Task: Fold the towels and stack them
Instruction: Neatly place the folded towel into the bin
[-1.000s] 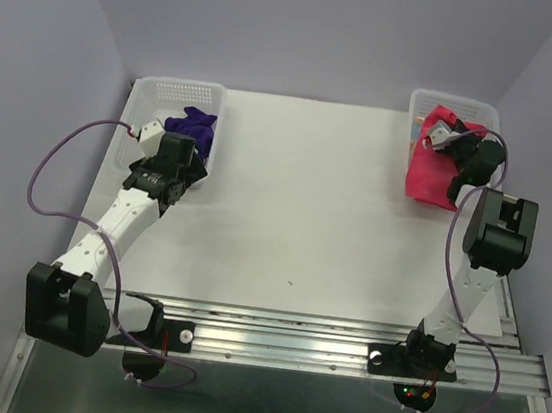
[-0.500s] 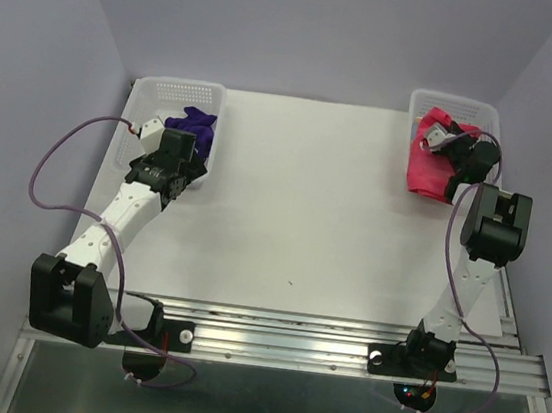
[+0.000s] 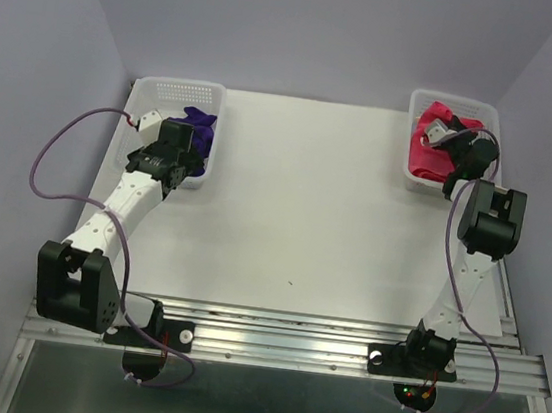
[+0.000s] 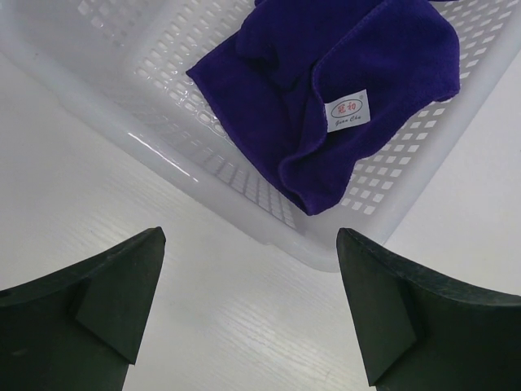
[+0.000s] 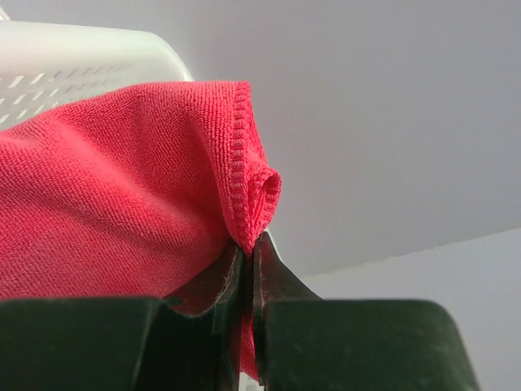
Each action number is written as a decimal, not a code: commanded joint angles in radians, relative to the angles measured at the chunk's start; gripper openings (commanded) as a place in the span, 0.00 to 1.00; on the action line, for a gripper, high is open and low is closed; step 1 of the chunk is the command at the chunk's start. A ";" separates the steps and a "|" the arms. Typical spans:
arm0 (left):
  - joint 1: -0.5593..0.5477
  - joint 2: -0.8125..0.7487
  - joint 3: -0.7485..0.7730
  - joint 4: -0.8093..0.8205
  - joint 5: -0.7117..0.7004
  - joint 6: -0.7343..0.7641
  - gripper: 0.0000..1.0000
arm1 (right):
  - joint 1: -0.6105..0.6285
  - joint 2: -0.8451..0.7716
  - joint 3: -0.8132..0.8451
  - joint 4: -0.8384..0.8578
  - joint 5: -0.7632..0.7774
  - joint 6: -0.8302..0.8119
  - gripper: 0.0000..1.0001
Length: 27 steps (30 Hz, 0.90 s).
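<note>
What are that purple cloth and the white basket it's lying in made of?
The dark purple cloth looks like soft, matte microfibre, probably: fuzzy nap, stitched hem, sewn white tag. The white mesh basket looks like glossy moulded plastic: regular slots, shiny highlights.

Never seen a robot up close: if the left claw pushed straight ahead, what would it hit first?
Probably the near wall of the white basket, dead ahead of the open left gripper; the dark purple towel lies beyond it, inside. Depth is uncertain.

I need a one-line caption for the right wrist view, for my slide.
Right gripper shut on the hemmed edge of the magenta-pink towel, white mesh basket behind.
</note>
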 commanded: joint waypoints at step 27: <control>0.025 0.100 0.067 0.017 0.015 0.021 0.99 | -0.004 0.114 0.226 0.081 -0.015 0.151 0.08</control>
